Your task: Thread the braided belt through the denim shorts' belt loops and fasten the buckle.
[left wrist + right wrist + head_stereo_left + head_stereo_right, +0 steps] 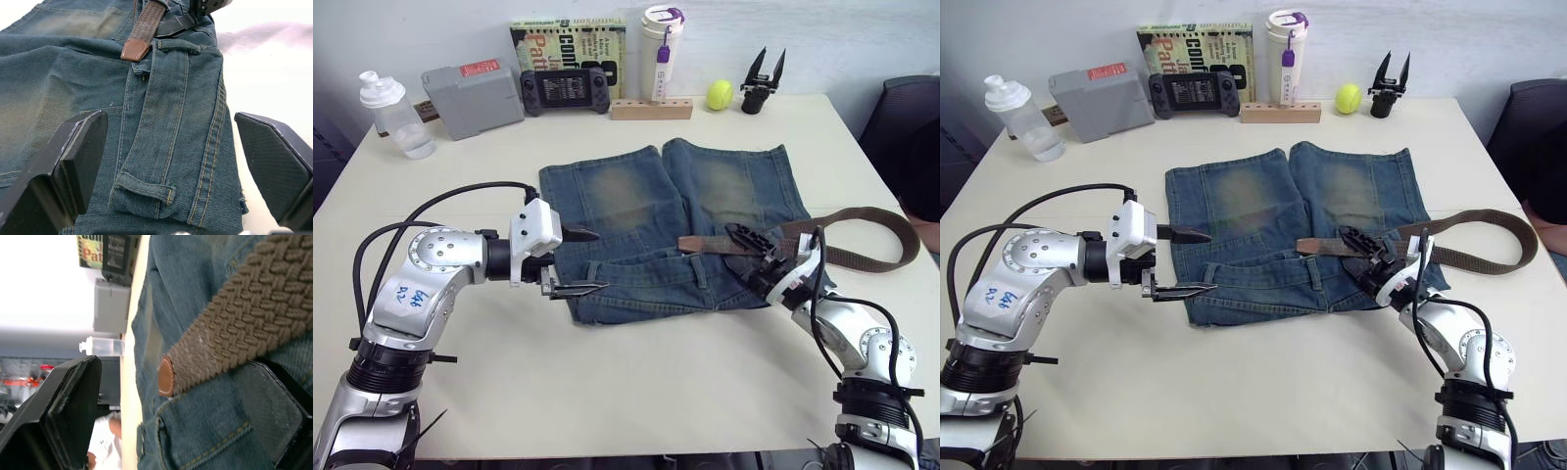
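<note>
The denim shorts (pixel 656 196) lie flat on the table with the waistband nearest me. The braided belt (pixel 862 220) curves in from the right, and its tan tip (pixel 690 243) rests on the shorts just above the waistband. My right gripper (pixel 739 247) is open at that end, with the strap and tip lying between its fingers (pixel 63 401). My left gripper (pixel 579 260) is open over the waistband's left end, one finger (pixel 73 161) on each side of the band. Belt loops (pixel 146 188) (pixel 178 46) stand across the waistband. The buckle is hidden.
Along the table's far edge stand a clear bottle (pixel 396 117), a grey box (pixel 470 98), a game controller (pixel 563 90), a book (pixel 568 44), a tumbler (pixel 661 49), a wooden block (pixel 651 108), a tennis ball (pixel 720 94) and a spare black gripper (pixel 762 83). A dark chair (pixel 901 127) is on the right.
</note>
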Available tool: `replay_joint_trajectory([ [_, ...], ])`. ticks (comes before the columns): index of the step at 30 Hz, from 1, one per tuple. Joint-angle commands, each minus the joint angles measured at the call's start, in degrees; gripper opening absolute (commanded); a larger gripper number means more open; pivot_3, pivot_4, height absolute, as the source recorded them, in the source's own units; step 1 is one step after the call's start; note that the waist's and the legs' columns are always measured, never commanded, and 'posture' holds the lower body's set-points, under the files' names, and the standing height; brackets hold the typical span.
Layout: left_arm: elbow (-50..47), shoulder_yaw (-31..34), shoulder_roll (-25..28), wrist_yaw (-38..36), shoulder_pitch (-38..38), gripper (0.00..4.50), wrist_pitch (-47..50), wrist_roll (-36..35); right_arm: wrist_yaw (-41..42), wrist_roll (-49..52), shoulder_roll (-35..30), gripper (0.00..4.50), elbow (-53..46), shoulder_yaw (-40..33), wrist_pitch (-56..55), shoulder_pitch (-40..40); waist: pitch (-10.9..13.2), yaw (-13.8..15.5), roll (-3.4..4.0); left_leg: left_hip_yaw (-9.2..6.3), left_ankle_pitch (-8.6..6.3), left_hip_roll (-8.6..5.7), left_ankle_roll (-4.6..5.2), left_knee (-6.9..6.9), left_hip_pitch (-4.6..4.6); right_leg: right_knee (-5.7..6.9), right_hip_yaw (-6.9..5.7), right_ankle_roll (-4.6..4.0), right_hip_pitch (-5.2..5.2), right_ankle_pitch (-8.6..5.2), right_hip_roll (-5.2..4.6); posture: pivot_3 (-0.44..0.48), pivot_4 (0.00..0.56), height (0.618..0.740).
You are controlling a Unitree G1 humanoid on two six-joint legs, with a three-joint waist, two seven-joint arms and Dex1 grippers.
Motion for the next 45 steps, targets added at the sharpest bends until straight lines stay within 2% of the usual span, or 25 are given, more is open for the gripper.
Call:
replay_joint_trajectory([
  [1,-1.8,0.3,0.7,0.3,-0.3,4.50,-0.7,0.6,3.0,-3.6,2.3,3.97,1.4,0.7,-1.9,-0.5,0.0,-0.1,0.00,0.00,0.00,0.00,0.00,0.00,0.00,0.00,0.00,0.00,0.00,0.00,0.00,0.000,0.150,0.709],
  [2,-1.7,0.2,0.8,0.3,-0.3,4.50,-0.8,0.8,3.5,-4.5,2.6,3.84,1.8,1.0,-1.9,-0.3,0.0,-0.1,0.00,0.00,0.01,0.00,-0.01,0.00,0.00,0.00,0.00,0.00,0.00,0.00,0.00,0.000,0.150,0.709],
  [5,-2.0,0.3,0.7,0.1,0.1,4.50,-0.5,0.7,5.8,-7.0,2.9,2.45,2.2,1.6,-1.5,0.3,0.0,-0.3,0.00,0.02,0.01,0.00,-0.02,-0.03,-0.01,0.02,0.01,0.00,-0.03,0.00,0.00,0.000,0.150,0.709],
  [6,-2.0,0.4,0.6,0.1,0.2,4.50,-0.4,0.7,6.7,-7.7,3.0,2.28,2.2,1.6,-1.5,0.4,0.0,-0.4,0.00,0.02,0.02,0.00,-0.02,-0.03,-0.01,0.02,0.02,0.00,-0.03,0.00,0.00,0.000,0.150,0.709],
  [7,-1.9,0.4,0.5,0.1,0.3,4.50,-0.5,0.7,7.5,-8.1,3.2,1.63,2.0,1.4,-1.6,0.4,0.0,-0.4,0.00,0.03,0.02,0.00,-0.02,-0.04,-0.02,0.02,0.02,0.00,-0.05,0.00,0.00,0.000,0.150,0.709],
  [10,-1.1,0.2,0.3,0.0,0.0,4.50,-0.8,1.0,9.0,-9.0,3.3,0.31,2.3,0.5,-2.1,-0.4,-0.1,-0.9,-0.21,0.02,0.04,0.01,-0.05,-0.06,0.00,0.02,0.02,0.00,-0.04,0.00,0.01,0.000,0.150,0.709],
  [11,-0.9,0.1,0.2,0.0,-0.1,4.50,-0.9,1.1,9.3,-8.9,3.0,0.03,2.5,0.1,-2.2,-0.7,-0.2,-1.0,-0.28,0.02,0.04,0.01,-0.04,-0.06,0.00,0.02,0.02,0.00,-0.03,0.00,0.01,0.000,0.150,0.709],
  [17,-0.3,-0.6,-0.2,-0.4,-0.3,4.50,-1.5,1.6,14.0,-8.2,-3.2,0.03,4.2,-4.9,-1.1,0.3,-0.2,-0.5,-0.28,0.02,0.04,-0.03,-0.04,-0.06,-0.02,0.01,0.02,0.00,-0.03,0.00,-0.05,0.000,0.150,0.709],
  [20,-0.7,-0.9,-0.2,-0.4,0.0,4.50,-1.5,1.4,21.3,-8.9,-8.2,0.03,7.1,-7.4,1.1,2.1,-0.2,0.2,-0.27,-0.01,0.06,-0.17,0.07,-0.06,-0.09,-0.01,0.01,0.01,-0.05,0.01,-0.14,0.000,0.150,0.709],
  [27,-0.9,-1.0,0.0,-0.3,0.2,4.50,-1.5,1.4,38.6,-17.7,-13.7,0.03,9.1,-5.3,3.3,5.3,-0.2,0.4,-0.28,0.00,0.09,-0.18,0.13,-0.13,-0.08,-0.06,0.00,0.06,-0.07,0.04,-0.13,0.000,0.150,0.709],
  [31,-1.1,-0.9,0.1,-0.2,0.3,4.50,-1.4,1.5,42.8,-22.2,-12.9,0.03,8.1,-3.1,4.1,5.5,-0.2,0.4,-0.28,0.00,0.10,-0.18,0.12,-0.14,-0.09,-0.06,0.00,0.06,-0.09,0.04,-0.12,0.000,0.150,0.709],
  [34,-1.4,-0.9,0.1,0.0,0.2,4.50,-1.2,1.5,43.0,-25.0,-11.2,0.03,7.5,-1.7,4.1,5.0,-0.2,0.4,-0.28,0.00,0.10,-0.18,0.12,-0.13,-0.09,-0.06,0.00,0.07,-0.09,0.04,-0.13,0.000,0.150,0.709],
  [45,-1.9,-0.6,0.2,0.8,0.7,4.50,-1.2,1.7,43.4,-19.9,-8.5,0.03,3.8,-2.4,14.0,4.1,-0.2,0.3,-0.28,0.00,0.14,-0.09,0.06,-0.16,-0.09,-0.03,-0.01,0.04,-0.12,0.03,-0.07,0.000,0.150,0.709],
])
